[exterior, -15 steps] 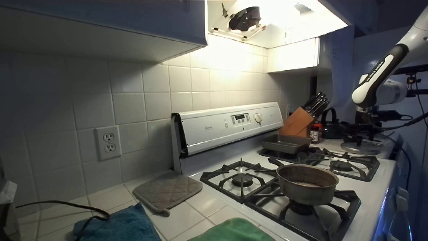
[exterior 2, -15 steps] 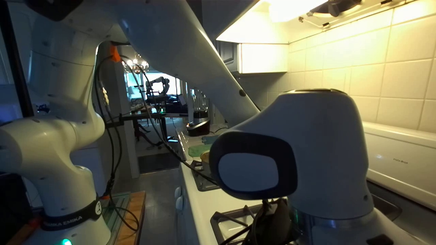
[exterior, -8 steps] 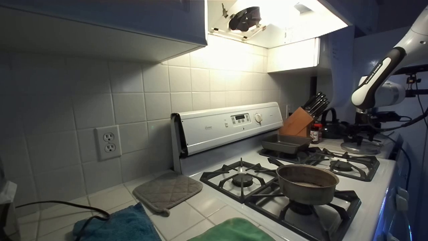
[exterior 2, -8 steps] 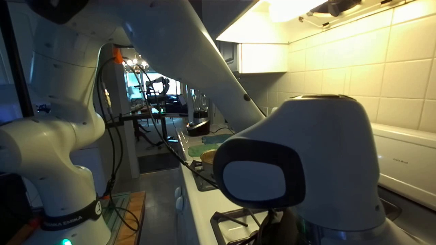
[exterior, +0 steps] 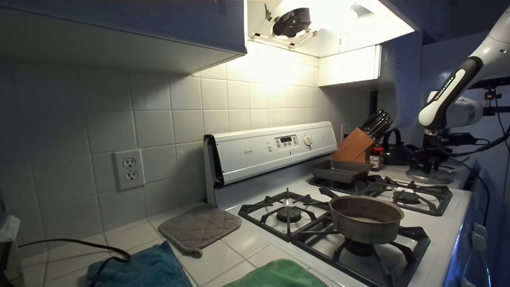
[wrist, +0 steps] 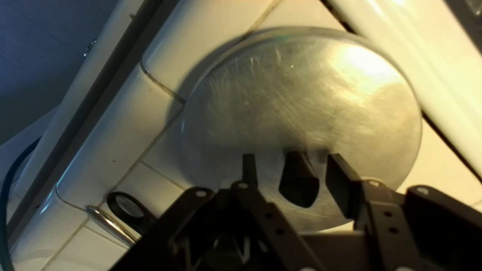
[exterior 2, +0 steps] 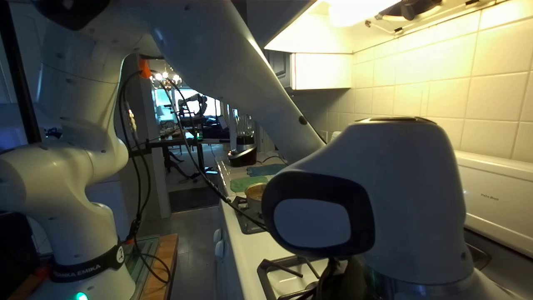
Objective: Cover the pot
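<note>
Black tapered knob (wrist: pixel 299 188) stands between the fingers of the pincer (wrist: pixel 292 169), gap on either side; spread a bit wider than the knob, nothing gripped. Round metal lid (wrist: pixel 301 94) carries that knob: scratched, thin rim, glare on one side, lying on the white tiled bench (wrist: pixel 116 146). Tight edges there: rim just beside the bench's rounded edge on one side, the stove (exterior: pixel 442 229) on the other. Black loop handle (wrist: pixel 145 220) and shiny metal handle (wrist: pixel 109 224) lie near the lid, partly hidden by the pincer.

Stove top is glossy white; angular black grate (exterior 2: pixel 283 268) comes first, with open room above it between lid and pot (exterior: pixel 366 231). Dark low-walled rectangular pan (exterior: pixel 338 174) sits at the stove's back, wooden knife block (exterior: pixel 352 147) near it.

Pot is on the farther front grate (exterior: pixel 415 259), upright, mouth up: round, dull grey-brown wall, inside stained darker. Arm (exterior 2: pixel 408 196) hides part of it in an exterior view. Farthest: quilted grey pot holder (exterior: pixel 199 229), blue towel (exterior: pixel 151 269), green cloth (exterior: pixel 279 275) on tile.
</note>
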Action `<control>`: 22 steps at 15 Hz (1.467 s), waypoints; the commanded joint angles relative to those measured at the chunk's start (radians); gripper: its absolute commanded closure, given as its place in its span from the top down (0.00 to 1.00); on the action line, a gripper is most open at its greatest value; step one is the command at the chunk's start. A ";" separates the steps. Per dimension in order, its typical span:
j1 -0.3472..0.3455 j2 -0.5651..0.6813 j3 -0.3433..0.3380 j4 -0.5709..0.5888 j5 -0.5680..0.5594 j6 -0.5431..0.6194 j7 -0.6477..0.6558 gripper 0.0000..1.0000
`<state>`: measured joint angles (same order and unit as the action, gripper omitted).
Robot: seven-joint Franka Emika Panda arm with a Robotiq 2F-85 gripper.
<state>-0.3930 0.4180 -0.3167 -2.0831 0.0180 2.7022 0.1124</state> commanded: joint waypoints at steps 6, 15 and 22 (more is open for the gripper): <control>-0.007 0.028 0.002 0.028 0.029 0.017 -0.019 0.06; -0.012 -0.045 0.024 -0.012 0.063 0.001 -0.046 0.06; 0.010 -0.176 0.056 -0.071 0.065 -0.027 -0.116 0.06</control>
<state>-0.3893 0.3325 -0.2835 -2.0961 0.0535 2.6988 0.0661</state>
